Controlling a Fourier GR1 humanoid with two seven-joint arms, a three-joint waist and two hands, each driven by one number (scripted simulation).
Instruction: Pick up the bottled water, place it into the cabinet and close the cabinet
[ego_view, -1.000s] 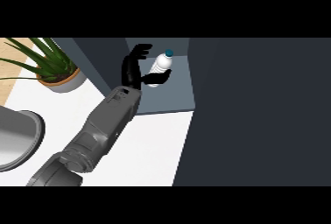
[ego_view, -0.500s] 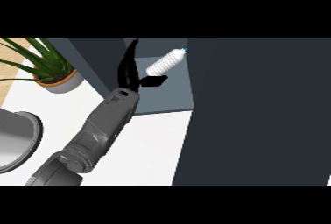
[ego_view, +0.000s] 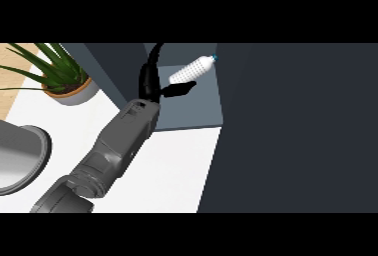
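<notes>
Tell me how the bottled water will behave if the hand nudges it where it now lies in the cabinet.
The bottled water lies tilted on its side on the cabinet floor, so its round body would probably roll rather than slide. Its ribbed sides suggest thin plastic that may flex slightly. The left hand has straight fingers beside it, so nothing seems to restrain it.

**One Grey Forearm, One Black Hand**

A single arm showed in the head view. Its forearm (ego_view: 111, 150) was dull grey, built of smooth, rounded segments that widened into a bulkier, darker grey joint near the lower edge. A boxier grey section narrowed toward the wrist. The hand (ego_view: 153, 80) was matt black, with slim, tapering fingers and a shorter, stubby thumb (ego_view: 179, 89).
</notes>
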